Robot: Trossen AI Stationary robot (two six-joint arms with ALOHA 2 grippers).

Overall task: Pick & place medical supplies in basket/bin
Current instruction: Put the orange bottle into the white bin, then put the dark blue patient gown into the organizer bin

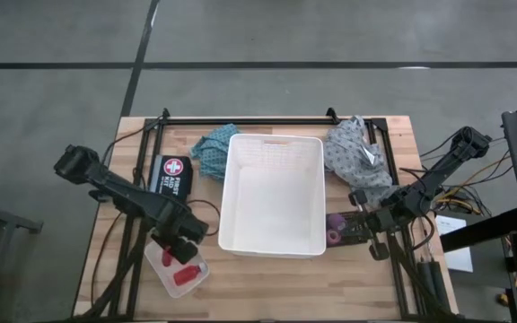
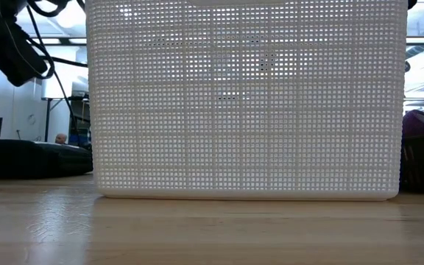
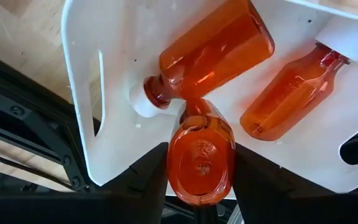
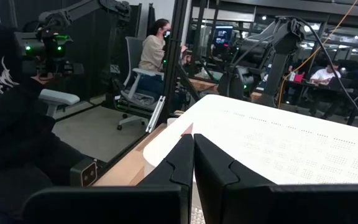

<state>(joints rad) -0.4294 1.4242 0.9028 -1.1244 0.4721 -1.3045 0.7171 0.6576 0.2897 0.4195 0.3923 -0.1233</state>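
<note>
Right now the left claw [image 3: 199, 186] is working at the lower left of the high view, straddling one red bottle [image 3: 200, 152] with its fingers narrowly parted on either side. That bottle is gripped and tipped up above the small tray [image 3: 107, 140]; two other bottles are lying in the tray. To do this well, the claw should be holding squarely across the bottle's body and lifting straight up, so the two neighbours are not dragged along, then carrying it right to the big white basket [image 1: 271, 193] at the centre of the bench [image 1: 267, 287]. The right claw [image 4: 194, 149] is waiting fully closed and holding nothing, at the basket's right side, near the purple rolls [image 1: 335, 229].
</note>
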